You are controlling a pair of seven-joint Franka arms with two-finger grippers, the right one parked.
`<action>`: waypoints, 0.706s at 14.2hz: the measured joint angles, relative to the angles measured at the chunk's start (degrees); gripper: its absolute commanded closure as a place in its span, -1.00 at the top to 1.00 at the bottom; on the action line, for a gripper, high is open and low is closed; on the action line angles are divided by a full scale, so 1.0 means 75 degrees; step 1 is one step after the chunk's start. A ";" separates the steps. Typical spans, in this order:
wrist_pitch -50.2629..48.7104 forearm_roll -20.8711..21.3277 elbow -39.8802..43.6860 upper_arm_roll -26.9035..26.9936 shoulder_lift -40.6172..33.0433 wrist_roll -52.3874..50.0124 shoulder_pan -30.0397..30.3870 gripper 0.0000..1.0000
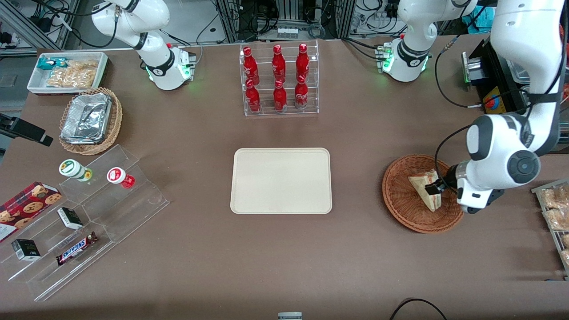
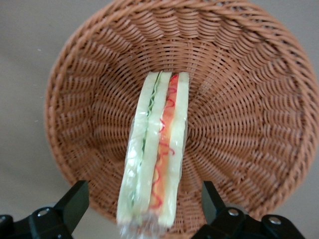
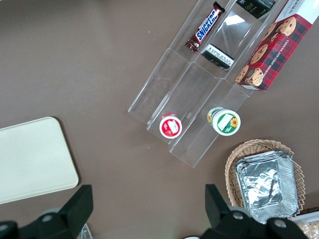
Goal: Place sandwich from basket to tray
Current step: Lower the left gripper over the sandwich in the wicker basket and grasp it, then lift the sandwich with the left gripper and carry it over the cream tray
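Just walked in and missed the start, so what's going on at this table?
The left arm has its pincer above the reddish-brown wicker basket, which sits toward the working arm's end of the table. The sandwich stands on edge in that basket, below the two open fingers, which are not clamped on it. The beige tray in the middle of the table has nothing on it, so the sandwich has not yet been carried over.

The woven wicker basket (image 2: 239, 99) looks rough, the sandwich (image 2: 157, 154) wrapped in glossy clear film.
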 measured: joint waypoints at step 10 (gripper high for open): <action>0.0526 0.0000 -0.0437 -0.0022 0.0325 0.0120 0.0044 -0.76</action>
